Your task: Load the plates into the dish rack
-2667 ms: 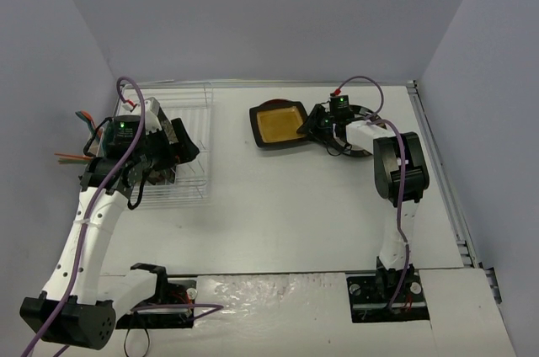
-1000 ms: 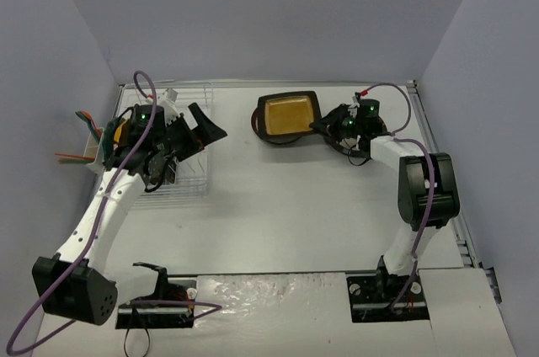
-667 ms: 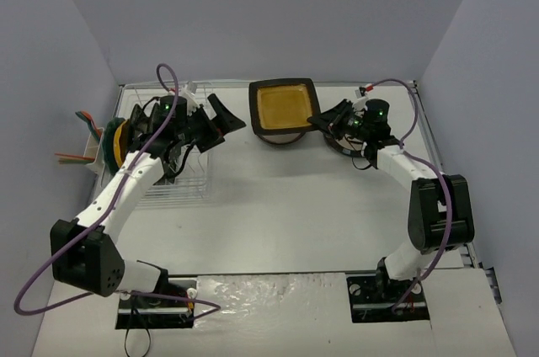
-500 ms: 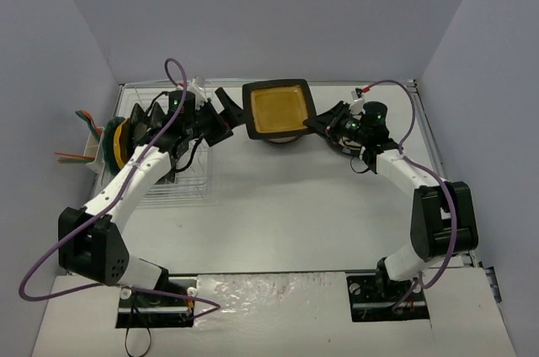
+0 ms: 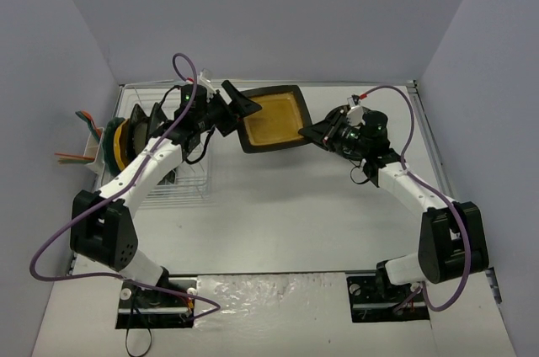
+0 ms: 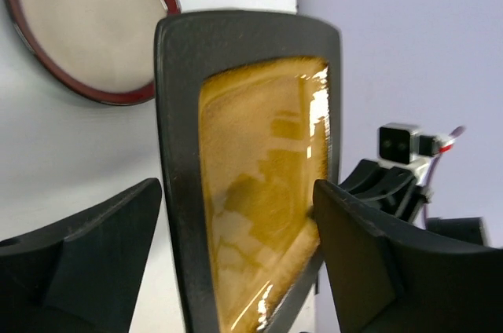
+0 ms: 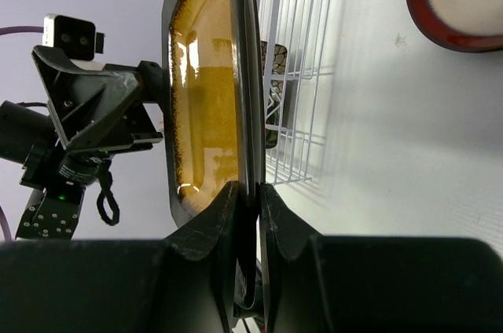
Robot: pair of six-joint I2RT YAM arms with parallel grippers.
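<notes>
The black square plate is held up off the desk, just right of the dish rack, with its edge pinched by the right end effector. The left end effector is spread either side of the opposite rim, not touching. Probably stiff, glossy-slick and breakable, so it's best gripped well in on the rim.

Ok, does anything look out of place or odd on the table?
Nothing looks spilled or broken. The only odd sight is the black square plate, held tilted in mid-air: the right end effector pinches one edge while the left end effector straddles the opposite edge with open jaws. It looks like a handover.
</notes>
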